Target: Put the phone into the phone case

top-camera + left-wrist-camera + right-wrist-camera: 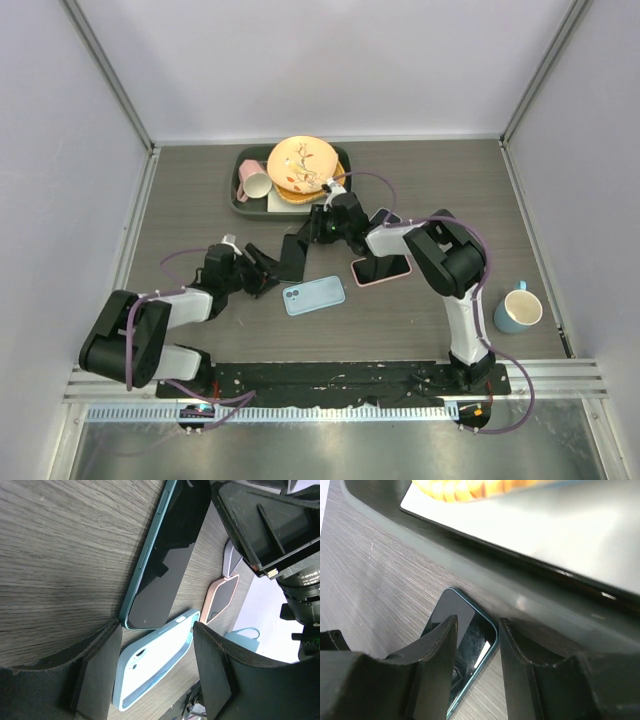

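the right gripper [318, 230] [475, 625] sits low over the far end of the phone [295, 258] [470, 635], its two fingers spread apart with the phone's dark screen showing in the gap. whether the pads touch the phone cannot be told. that end of the phone lies just beside the near wall of the dark tray [240, 195] [445, 555], which holds a stack with a yellow plate [300, 162] on top and a pink cup [255, 183].

the phone [170, 555] lies screen up on the wood-grain table [200, 190], teal edge showing, outside any case. its near end is just beside the light blue case [314, 295] [150, 670], which lies flat on the table with its camera cutout visible.

the left gripper [265, 275] [156, 627] rests low at the table with its fingers wide apart, holding nothing; in the left wrist view the light blue case shows between them, a little ahead.

a pink case [381, 271] [222, 597] lies to the right of the blue one, under the right arm's forearm. a light blue mug [518, 310] [245, 635] stands well apart at the table's right side.
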